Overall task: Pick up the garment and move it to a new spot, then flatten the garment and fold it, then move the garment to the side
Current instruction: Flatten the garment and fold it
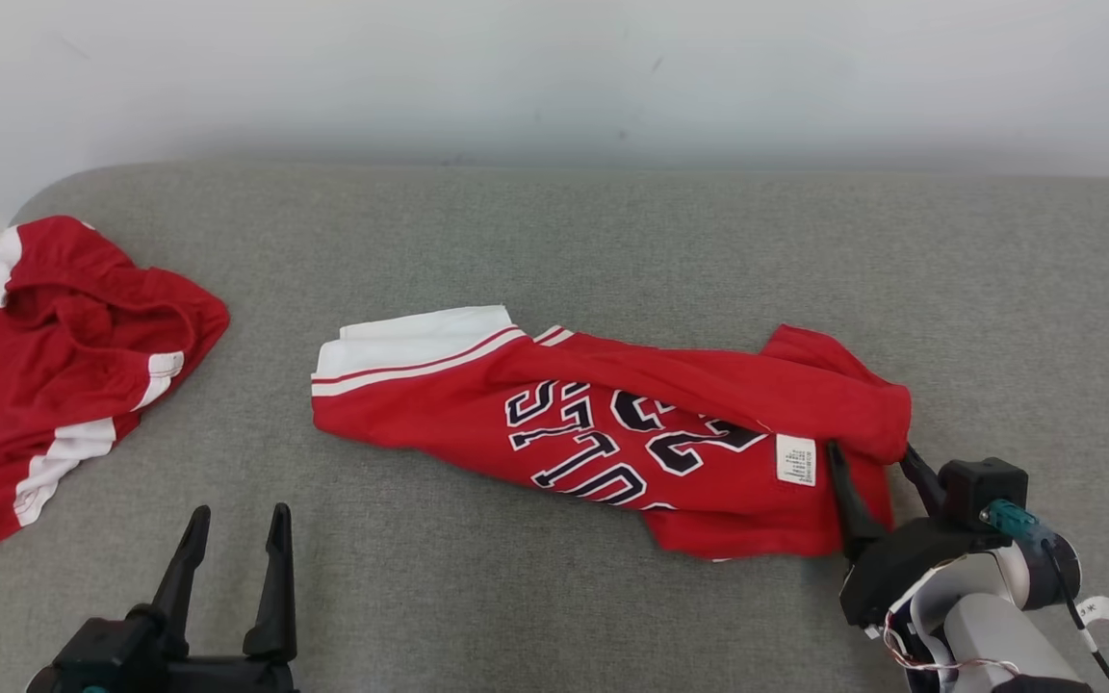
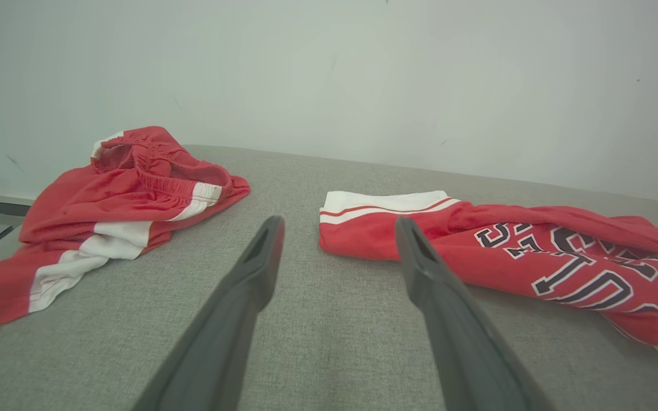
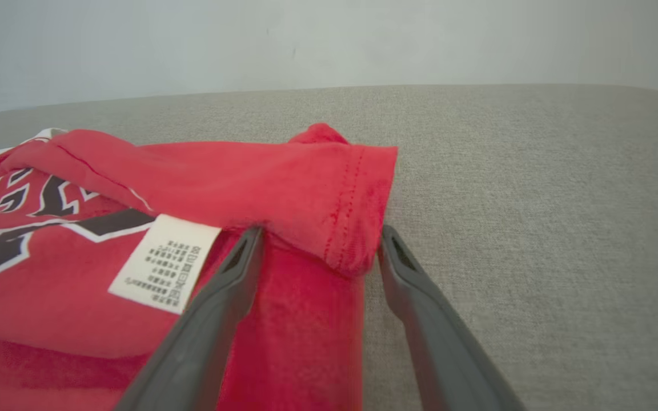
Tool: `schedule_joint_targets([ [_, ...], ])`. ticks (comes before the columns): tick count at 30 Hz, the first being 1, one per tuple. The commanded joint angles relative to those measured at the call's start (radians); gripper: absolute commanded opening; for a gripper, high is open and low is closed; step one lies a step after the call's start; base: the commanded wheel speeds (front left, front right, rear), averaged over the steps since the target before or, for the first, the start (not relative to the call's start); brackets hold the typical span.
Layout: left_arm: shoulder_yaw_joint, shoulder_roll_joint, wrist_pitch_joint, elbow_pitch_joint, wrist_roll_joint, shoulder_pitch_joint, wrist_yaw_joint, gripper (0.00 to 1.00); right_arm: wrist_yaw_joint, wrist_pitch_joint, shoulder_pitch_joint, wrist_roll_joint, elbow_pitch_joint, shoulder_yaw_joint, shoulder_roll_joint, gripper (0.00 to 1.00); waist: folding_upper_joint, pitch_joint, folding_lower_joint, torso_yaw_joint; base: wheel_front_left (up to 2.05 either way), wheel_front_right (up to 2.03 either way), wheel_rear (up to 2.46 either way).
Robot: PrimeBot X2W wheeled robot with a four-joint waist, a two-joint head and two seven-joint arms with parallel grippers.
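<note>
Grey surface (image 1: 612,241), white wall (image 1: 554,77), left fingers (image 1: 277,577) apart, empty, right fingers (image 1: 848,500) apart around jersey (image 1: 612,423)

the jersey (image 1: 709,390) is soft matt cloth, the grey cushion (image 1: 612,241) coarse woven fabric.

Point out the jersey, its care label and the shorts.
jersey (image 1: 709,390), head view, on the red fold above the lettering.
care label (image 3: 163,264), right wrist view, on the middle of the white tag.
shorts (image 1: 64,371), head view, on the red cloth near the middle.
</note>
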Motion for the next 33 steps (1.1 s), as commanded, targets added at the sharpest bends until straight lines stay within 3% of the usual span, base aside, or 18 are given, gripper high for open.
schedule_joint_targets([
  [1, 0.001, -0.007, -0.001, 0.004, 0.009, -0.014, -0.006, 1.00, 0.003, -0.011, -0.027, 0.016, 0.026, 0.016, -0.009, 0.93, -0.0001, 0.011, -0.0001, 0.013, 0.00, 0.00, 0.00],
  [2, 0.001, -0.008, -0.001, 0.006, 0.011, -0.015, -0.006, 1.00, 0.003, -0.015, -0.038, 0.025, 0.039, 0.024, -0.009, 0.02, -0.0001, 0.011, -0.0001, 0.015, 0.00, 0.00, 0.00],
  [12, 0.012, -0.024, -0.001, 0.030, 0.027, 0.020, -0.011, 1.00, 0.002, -0.045, -0.078, 0.065, 0.032, 0.079, -0.034, 0.00, -0.0001, -0.044, -0.0001, -0.006, 0.00, 0.00, 0.00],
  [23, 0.024, -0.038, -0.001, 0.041, 0.035, 0.067, -0.011, 1.00, 0.002, -0.041, -0.081, 0.030, -0.240, 0.114, -0.079, 0.00, -0.0001, -0.113, -0.0001, -0.043, 0.00, 0.00, 0.00],
  [33, 0.038, -0.040, -0.001, 0.043, 0.039, 0.056, -0.017, 1.00, 0.002, 0.099, -0.098, -0.022, -0.552, 0.111, -0.065, 0.00, -0.0001, -0.099, -0.0001, -0.035, 0.00, 0.00, 0.00],
])
